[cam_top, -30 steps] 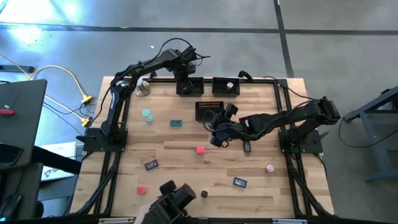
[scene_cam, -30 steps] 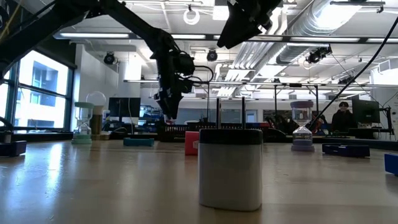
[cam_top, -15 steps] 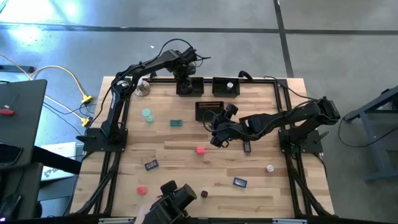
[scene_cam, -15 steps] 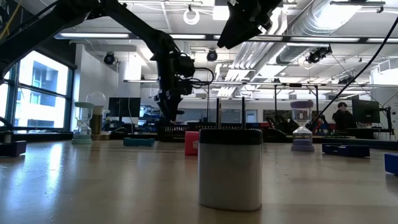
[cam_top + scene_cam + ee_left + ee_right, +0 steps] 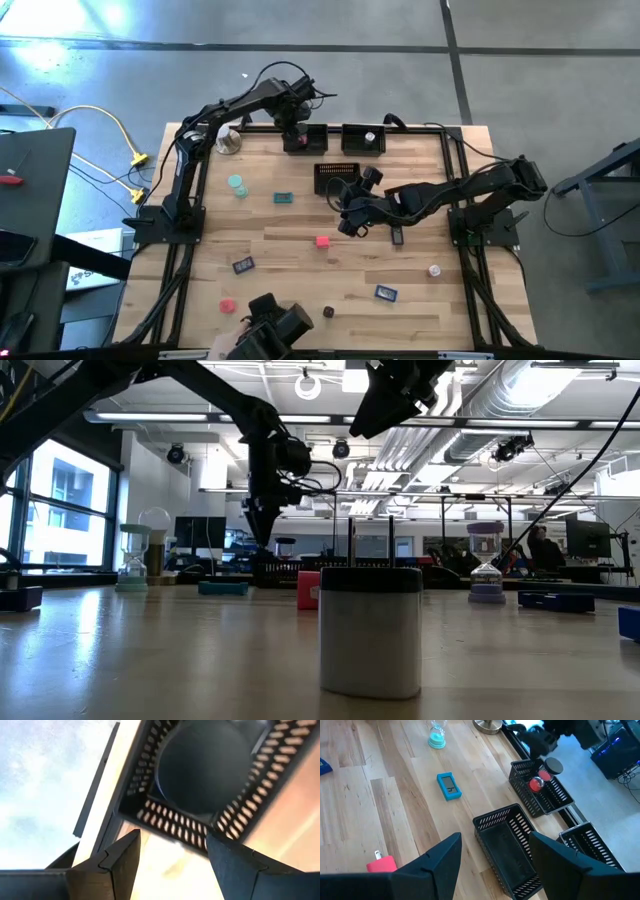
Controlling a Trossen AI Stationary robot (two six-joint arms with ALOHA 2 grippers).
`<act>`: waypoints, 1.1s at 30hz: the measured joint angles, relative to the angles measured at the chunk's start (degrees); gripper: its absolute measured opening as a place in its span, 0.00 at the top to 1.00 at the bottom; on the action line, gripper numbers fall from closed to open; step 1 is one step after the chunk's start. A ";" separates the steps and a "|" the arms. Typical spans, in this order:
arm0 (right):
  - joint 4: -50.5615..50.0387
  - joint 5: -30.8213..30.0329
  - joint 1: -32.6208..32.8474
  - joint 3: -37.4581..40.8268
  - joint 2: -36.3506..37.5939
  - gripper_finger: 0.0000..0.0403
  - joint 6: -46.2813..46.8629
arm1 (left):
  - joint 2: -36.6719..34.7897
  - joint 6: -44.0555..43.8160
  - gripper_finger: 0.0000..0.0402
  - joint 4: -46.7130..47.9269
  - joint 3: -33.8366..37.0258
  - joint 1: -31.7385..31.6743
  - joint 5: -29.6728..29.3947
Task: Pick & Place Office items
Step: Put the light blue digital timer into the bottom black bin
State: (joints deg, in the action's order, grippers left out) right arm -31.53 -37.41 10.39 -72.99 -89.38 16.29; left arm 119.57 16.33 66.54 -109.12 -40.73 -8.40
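Left gripper (image 5: 291, 127) open, empty, over 12 o'clock tray (image 5: 306, 139); lift clear or you'll snag its mesh wall

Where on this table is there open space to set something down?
Bare wood lies between the pink-red cube, the dark blue block and the blue block. The far edge is crowded: three mesh trays and the left gripper.

The left claw (image 5: 291, 133) hangs with fingers apart at the worktop's (image 5: 300, 270) far edge, the right claw (image 5: 347, 222) parted mid-worktop.
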 joint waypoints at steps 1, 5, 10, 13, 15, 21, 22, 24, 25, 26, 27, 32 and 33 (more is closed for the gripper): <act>0.02 0.01 0.00 0.00 0.00 0.45 0.00 | -0.73 0.28 0.46 0.77 0.00 0.04 -0.11; 0.15 0.02 0.00 0.00 0.00 0.45 0.03 | -3.75 0.38 0.46 3.06 0.00 0.45 -0.15; 0.17 0.04 0.00 0.00 0.00 0.45 0.13 | -8.12 -0.65 0.46 6.64 0.00 0.95 -0.31; 0.04 0.04 0.50 0.00 0.00 0.45 0.15 | -10.54 -3.09 0.46 9.70 0.00 1.38 0.07; 0.04 0.04 1.09 0.00 0.00 0.45 0.17 | -11.87 -6.64 0.46 13.66 0.00 1.39 2.41; -0.66 0.13 2.97 -0.02 0.50 0.45 0.20 | -14.12 -14.15 0.46 23.94 0.29 1.96 15.55; -0.66 0.11 3.31 -0.02 0.55 0.45 0.24 | -14.46 -15.56 0.46 23.13 0.69 2.24 17.37; -0.79 0.00 3.94 -0.02 0.55 0.45 0.39 | -14.79 -17.01 0.46 23.78 0.94 3.05 19.86; -0.84 0.04 4.22 -0.02 0.52 0.45 0.40 | -14.86 -17.28 0.46 23.74 0.94 3.55 20.14; -0.93 0.04 4.51 -0.02 0.52 0.45 0.40 | -14.89 -17.19 0.46 23.45 0.94 4.12 20.14; -0.96 0.02 4.81 -0.02 0.52 0.45 0.40 | -14.87 -16.64 0.46 23.42 0.95 4.70 20.14; -1.30 0.07 6.09 -0.02 0.52 0.45 0.63 | -14.85 -15.46 0.44 23.47 1.01 7.71 20.13; -1.29 0.03 6.38 -0.02 0.52 0.45 0.63 | -14.85 -15.37 0.43 23.44 1.01 8.30 20.15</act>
State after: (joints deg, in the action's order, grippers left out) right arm -32.82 -37.38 16.77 -73.01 -88.86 16.93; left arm 104.73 0.96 89.98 -108.12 -32.42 11.75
